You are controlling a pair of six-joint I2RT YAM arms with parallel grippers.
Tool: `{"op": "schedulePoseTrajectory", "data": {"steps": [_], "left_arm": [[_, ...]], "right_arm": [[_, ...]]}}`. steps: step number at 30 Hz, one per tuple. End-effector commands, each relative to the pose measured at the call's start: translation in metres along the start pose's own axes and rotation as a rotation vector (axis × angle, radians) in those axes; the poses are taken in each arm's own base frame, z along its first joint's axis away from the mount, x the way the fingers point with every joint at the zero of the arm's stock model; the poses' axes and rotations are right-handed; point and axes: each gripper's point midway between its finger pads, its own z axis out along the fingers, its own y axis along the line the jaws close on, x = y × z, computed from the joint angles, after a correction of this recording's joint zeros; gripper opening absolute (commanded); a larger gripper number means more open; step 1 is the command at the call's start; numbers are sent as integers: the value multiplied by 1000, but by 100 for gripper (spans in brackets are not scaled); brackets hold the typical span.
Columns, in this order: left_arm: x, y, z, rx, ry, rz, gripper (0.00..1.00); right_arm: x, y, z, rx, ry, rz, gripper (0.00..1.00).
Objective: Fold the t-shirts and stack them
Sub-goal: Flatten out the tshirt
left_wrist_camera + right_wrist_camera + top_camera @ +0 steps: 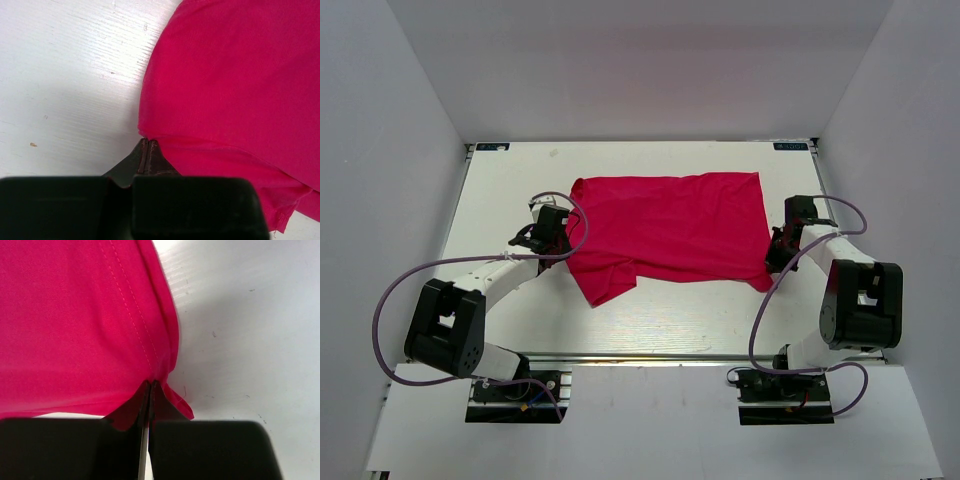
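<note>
White table [505,185], rumpled crimson cloth t-shirt [670,225]

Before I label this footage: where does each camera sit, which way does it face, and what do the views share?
Top external: above and behind the bases, looking down on the table, t-shirt, left arm and right arm.
Left wrist: on the left arm, looking past the shut left gripper at the shirt's edge.
Right wrist: on the right arm, looking past the shut right gripper at the stitched hem.
Shared: the t-shirt, in all three.
</note>
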Motion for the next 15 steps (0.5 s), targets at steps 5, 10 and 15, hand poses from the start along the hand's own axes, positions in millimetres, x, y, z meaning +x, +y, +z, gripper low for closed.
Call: {"op": "schedulePoseTrajectory", "data": {"steps": [5,10,15], "left_arm": [[-18,1,-13,5,-58,-14,0],[-53,-7,-35,36,-151,-35,0],[-123,-14,-86,69,-354,-69,0]], "right_arm": [[-17,9,-26,-41,-72,7,0],[-54,12,-67,-26,-192,14,0],[-113,18,-135,-33,-420,6,0]]}}
